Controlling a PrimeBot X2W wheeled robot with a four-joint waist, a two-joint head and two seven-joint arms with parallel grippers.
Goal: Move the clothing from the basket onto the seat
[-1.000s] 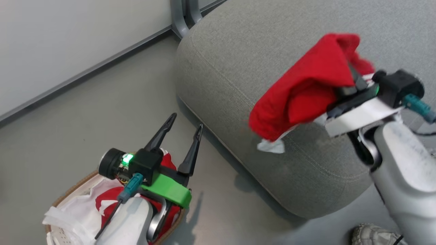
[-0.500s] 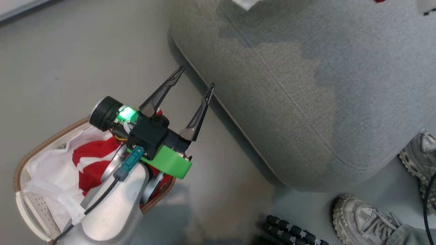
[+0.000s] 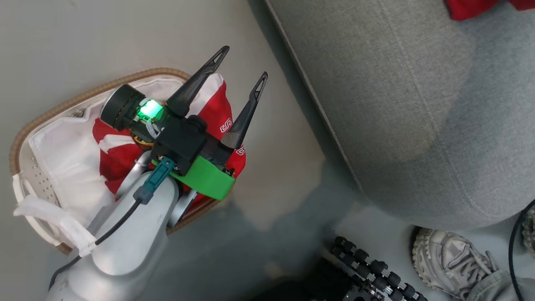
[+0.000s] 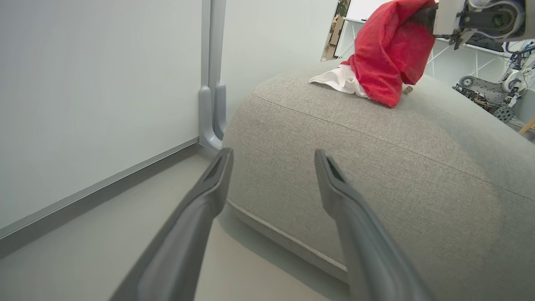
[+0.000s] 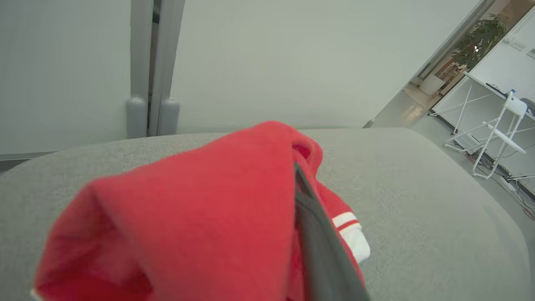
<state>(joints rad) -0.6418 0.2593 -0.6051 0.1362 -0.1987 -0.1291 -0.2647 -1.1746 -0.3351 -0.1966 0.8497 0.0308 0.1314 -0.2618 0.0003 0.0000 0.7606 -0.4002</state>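
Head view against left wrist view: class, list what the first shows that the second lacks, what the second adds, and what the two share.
Head view's own: the basket with its white lining and red clothing inside, plus a shoe on the floor. Left wrist view's own: the right gripper above the seat, and the wall. Shared: the seat, the red garment on it, and the open left gripper.
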